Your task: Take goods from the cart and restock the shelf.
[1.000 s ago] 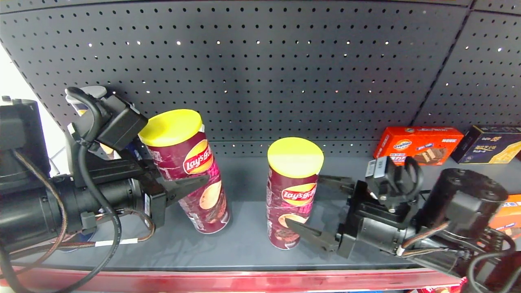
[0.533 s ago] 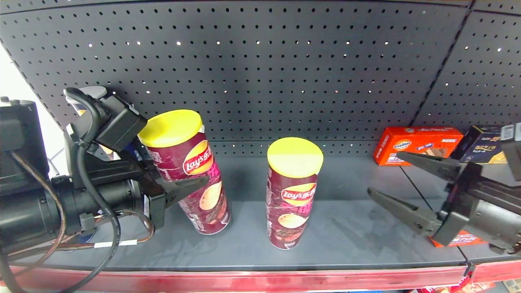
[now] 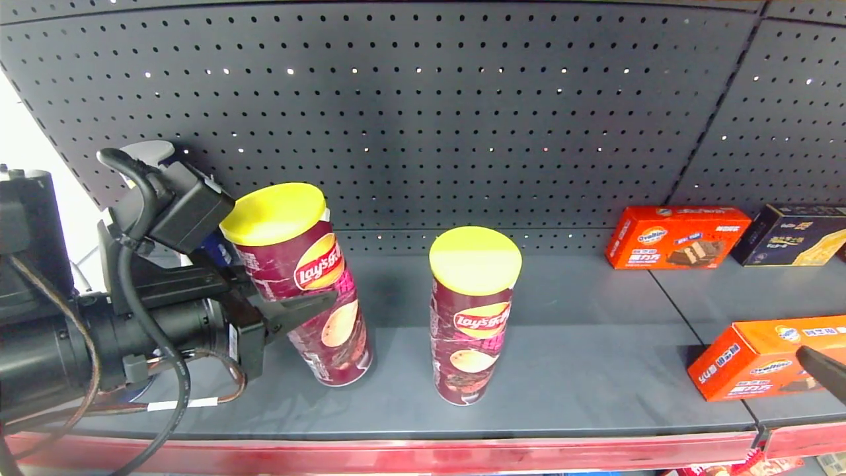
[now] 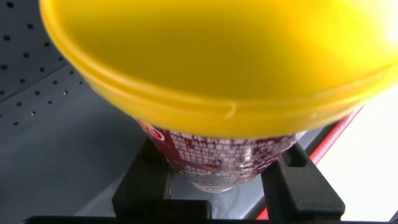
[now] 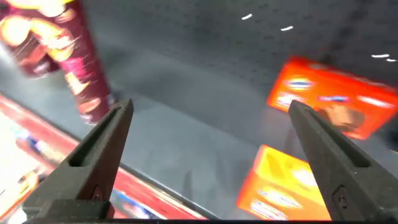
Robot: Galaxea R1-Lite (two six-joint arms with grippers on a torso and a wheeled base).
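- Shelf [image 3: 581, 370] front lip [image 3: 423, 453], red, is nearest; nothing is on it.
- R side: right pincer [image 5: 211, 143] spread wide and empty. In head view just one finger [image 3: 823, 367] pokes in at the right edge, in front of the near orange box [image 3: 753, 357].
- Change: 1 s ago that pincer straddled the centre can [image 3: 470, 324]. 0.5 s ago it was off the can and open, further right. Now it's pulled almost out of head view.
- Meaning: centre can is released and stands alone on the shelf, so that item looks done. R arm is prob. free to go back for more stock.
- Centre can: long axis vertical, yellow lid up, logo facing the front, roughly mid-shelf.
- L side: left pincer [image 3: 304, 297] clamped across the body of the left can [image 3: 317, 261]. Wrist view shows fingers [image 4: 146, 186] on both sides of the can, below the lid.
- No real change on the L arm over the last sec: same grip, same lean.
- Left can: long axis tilted, lid toward the robot's left, base toward the centre can. Cans are apart, not touching.
- Base looks to be at shelf level, but can't tell if it bears on the shelf or hangs just above.
- Left can needs righting to vertical before release, else it may tip.
- Further back: far orange box [image 3: 677, 236] and dark box [image 3: 790, 235] against the pegboard [image 3: 423, 119].
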